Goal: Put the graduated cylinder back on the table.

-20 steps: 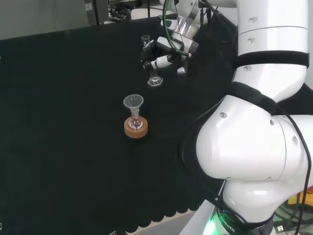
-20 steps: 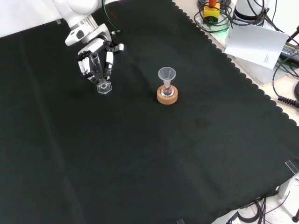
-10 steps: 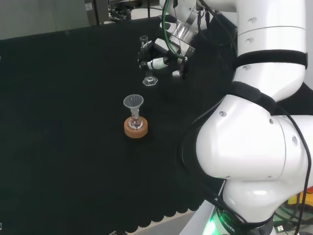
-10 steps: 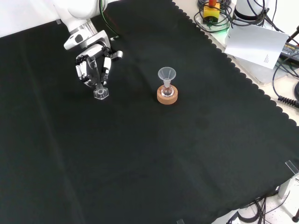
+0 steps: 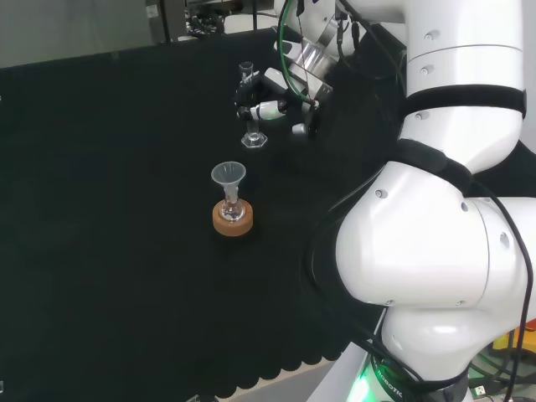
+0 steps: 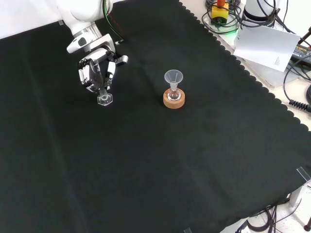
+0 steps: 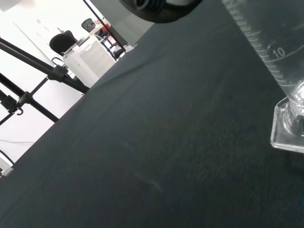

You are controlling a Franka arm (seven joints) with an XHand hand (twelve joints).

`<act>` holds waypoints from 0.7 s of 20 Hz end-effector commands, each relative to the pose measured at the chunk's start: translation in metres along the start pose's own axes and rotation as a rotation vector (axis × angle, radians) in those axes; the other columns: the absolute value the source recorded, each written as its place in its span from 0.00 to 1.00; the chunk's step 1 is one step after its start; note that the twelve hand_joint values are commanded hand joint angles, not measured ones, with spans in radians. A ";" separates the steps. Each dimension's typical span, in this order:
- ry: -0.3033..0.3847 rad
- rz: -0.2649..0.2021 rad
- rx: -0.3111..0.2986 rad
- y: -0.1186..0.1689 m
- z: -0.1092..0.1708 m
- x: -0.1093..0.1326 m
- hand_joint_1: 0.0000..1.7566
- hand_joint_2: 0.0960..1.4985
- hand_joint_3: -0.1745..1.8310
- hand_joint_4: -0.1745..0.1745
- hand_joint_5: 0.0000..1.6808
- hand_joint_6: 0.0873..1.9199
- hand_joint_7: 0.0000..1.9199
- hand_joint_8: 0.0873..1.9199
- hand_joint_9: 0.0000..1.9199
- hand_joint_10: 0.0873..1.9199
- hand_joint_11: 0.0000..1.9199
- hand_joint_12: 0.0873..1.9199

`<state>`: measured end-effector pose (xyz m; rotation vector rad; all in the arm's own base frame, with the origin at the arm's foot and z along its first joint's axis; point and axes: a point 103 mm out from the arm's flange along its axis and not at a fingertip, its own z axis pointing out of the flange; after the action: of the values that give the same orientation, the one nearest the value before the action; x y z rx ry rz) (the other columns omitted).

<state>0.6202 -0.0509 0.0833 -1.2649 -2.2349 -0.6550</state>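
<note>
The clear graduated cylinder (image 5: 248,107) stands upright in my hand (image 5: 274,94), whose fingers are curled round its tube at the far middle of the cloth in the head view. Its hexagonal foot (image 5: 254,141) hangs below the fingers, at or just above the cloth; I cannot tell if it touches. In the front view the hand (image 6: 96,72) comes in from the upper left, with the cylinder's foot (image 6: 104,99) under it. Close up in the wrist view, the cylinder (image 7: 278,61) shows its printed scale, and its foot (image 7: 289,130) is low over the black cloth (image 7: 142,142).
A small flask with a clear funnel (image 5: 228,176) in its neck sits on a cork ring (image 5: 232,220), nearer than the hand in the head view and right of it in the front view, cork ring (image 6: 173,101). Papers and cables (image 6: 266,39) lie beyond the cloth's scalloped edge.
The hand has carried the cylinder a little to the left in the head view and lower in the front view. The move slowed over the last half second. The flask has not moved.
</note>
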 end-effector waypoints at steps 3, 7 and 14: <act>0.013 0.022 0.027 -0.007 0.006 -0.002 0.76 0.74 0.09 0.33 0.48 0.43 0.49 0.55 0.70 0.00 0.53 0.44; 0.006 0.028 0.031 -0.011 0.008 -0.002 0.73 0.74 0.09 0.41 0.45 0.36 0.49 0.35 0.67 0.00 0.51 0.45; 0.011 0.035 0.056 -0.012 0.003 0.000 0.65 0.71 0.03 0.38 0.33 0.33 0.39 0.27 0.58 0.00 0.36 0.56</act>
<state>0.6090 -0.0536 0.0761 -1.2735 -2.2113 -0.5958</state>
